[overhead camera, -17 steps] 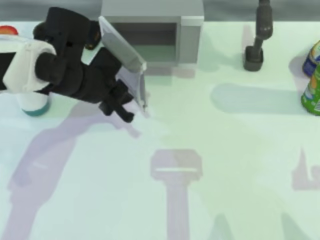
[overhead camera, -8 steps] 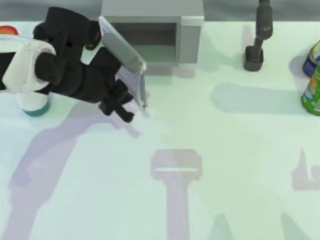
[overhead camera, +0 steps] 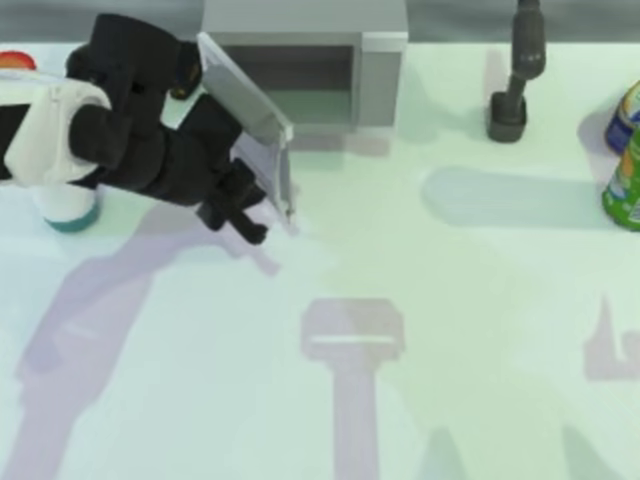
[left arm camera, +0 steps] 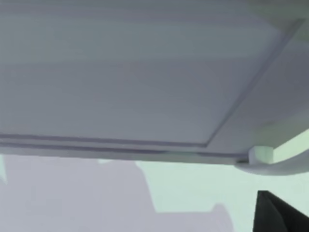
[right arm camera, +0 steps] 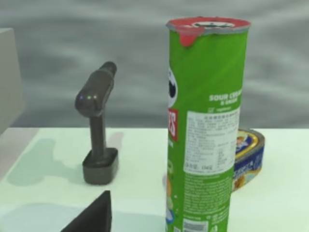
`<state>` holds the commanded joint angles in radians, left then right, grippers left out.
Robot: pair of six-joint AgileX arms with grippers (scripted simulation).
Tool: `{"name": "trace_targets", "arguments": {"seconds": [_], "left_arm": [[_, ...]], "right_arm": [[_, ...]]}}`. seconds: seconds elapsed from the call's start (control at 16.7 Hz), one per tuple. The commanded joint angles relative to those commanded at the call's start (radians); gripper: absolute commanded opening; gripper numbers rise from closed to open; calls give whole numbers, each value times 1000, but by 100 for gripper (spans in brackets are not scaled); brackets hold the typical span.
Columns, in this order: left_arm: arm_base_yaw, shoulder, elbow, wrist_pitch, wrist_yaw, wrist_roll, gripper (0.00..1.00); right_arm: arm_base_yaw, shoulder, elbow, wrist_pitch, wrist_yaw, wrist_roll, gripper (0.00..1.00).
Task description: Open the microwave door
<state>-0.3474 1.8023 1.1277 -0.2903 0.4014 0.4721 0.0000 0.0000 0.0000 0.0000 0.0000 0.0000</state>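
The silver-grey microwave stands at the table's back edge, its grey control panel on the right side. The microwave door is swung out toward the front left, and the cavity shows behind it. Its pale bar handle runs along the free edge. My left gripper hangs open just left of that edge, holding nothing. In the left wrist view the door fills most of the frame, with the handle close above one dark finger. My right arm is out of the top view.
A dark handheld tool stands right of the microwave. A green chips can and a blue tin sit at the right edge. Partly under my left arm is a white cup with a teal base.
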Motion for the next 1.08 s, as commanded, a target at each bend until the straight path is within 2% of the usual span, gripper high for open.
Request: {"name": "trace_targets", "arguments": {"seconds": [0.12, 0.9, 1.08], "left_arm": [[0, 0, 0, 0, 0, 0, 0], [0, 0, 0, 0, 0, 0, 98], [0, 0, 0, 0, 0, 0, 100]], "right_arm": [[0, 0, 0, 0, 0, 0, 100], [0, 0, 0, 0, 0, 0, 100], [0, 0, 0, 0, 0, 0, 100]]}}
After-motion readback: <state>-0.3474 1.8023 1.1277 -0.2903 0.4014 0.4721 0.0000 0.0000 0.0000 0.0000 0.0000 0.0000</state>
